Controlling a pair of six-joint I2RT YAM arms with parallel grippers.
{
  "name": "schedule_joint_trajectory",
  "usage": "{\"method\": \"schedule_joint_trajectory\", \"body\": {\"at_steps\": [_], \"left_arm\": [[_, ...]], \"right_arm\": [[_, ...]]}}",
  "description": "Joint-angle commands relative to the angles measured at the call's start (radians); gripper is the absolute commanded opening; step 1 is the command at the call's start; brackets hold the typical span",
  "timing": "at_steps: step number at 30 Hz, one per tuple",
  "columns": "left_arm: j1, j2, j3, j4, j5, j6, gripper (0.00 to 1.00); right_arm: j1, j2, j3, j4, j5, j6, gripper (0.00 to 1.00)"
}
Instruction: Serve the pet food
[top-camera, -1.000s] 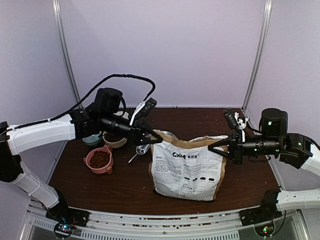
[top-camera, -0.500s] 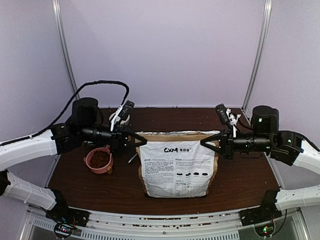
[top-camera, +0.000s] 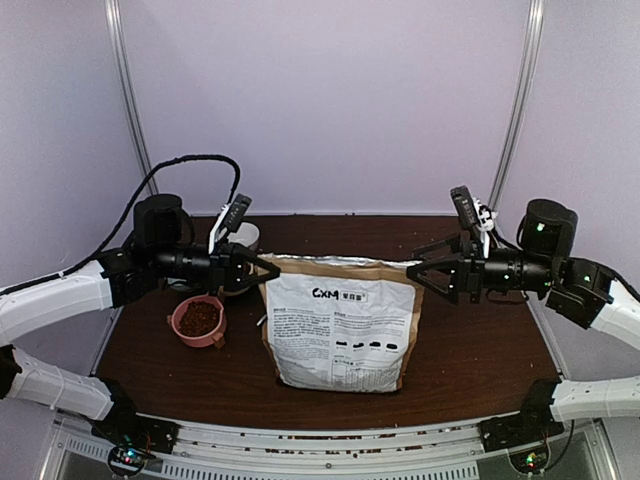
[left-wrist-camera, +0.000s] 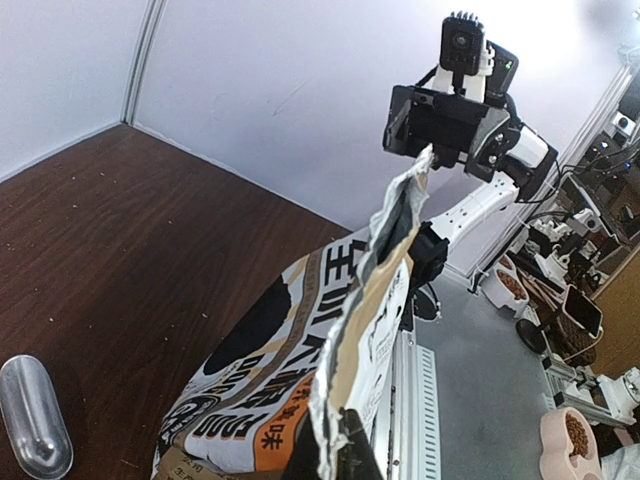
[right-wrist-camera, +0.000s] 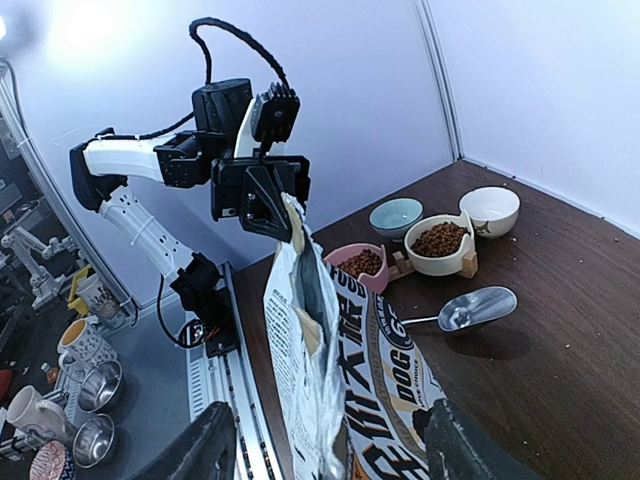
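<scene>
Top view: large white-faced printed foil bag (top-camera: 340, 325) stands upright mid-way across the dark wooden table (top-camera: 480, 350).
Left claw (top-camera: 262, 271): clamped shut on the bag's 10 o'clock top corner.
Right claw (top-camera: 426, 275): at the 2 o'clock corner, jaws spread wide, bag rim between them, not pinched.
The pet food (top-camera: 199, 318), small dark reddish-brown pellets, lies in a round pink bowl (top-camera: 178, 328) at the bag's 9 o'clock. Right wrist view shows more in a cream bowl (right-wrist-camera: 440, 262).

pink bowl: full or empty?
Has food in it: brown kibble covers the inside of the pink bowl; depth cannot be told.
</scene>
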Motion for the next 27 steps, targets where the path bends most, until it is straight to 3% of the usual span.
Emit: {"method": "schedule_joint_trajectory", "body": {"at_steps": [1,6,14,21,27], "left_arm": [[0.018,-0.023,0.066,0.157,0.016,-0.006,0.00],[0.018,-0.023,0.067,0.151,0.013,-0.005,0.00],[0.018,-0.018,0.068,0.147,0.014,-0.005,0.00],[0.018,-0.019,0.076,0.132,0.019,0.004,0.00],[0.017,-0.024,0.076,0.120,0.019,0.009,0.00]], "right_arm": [[-0.026,0.007,0.013,0.030,-0.060,0.004,0.65],[-0.026,0.050,0.031,0.021,-0.106,-0.006,0.57],[-0.027,0.048,0.029,0.021,-0.084,-0.006,0.33],[-0.027,0.062,0.027,0.003,-0.079,-0.012,0.26],[-0.028,0.058,0.033,0.004,-0.078,-0.012,0.10]]}}
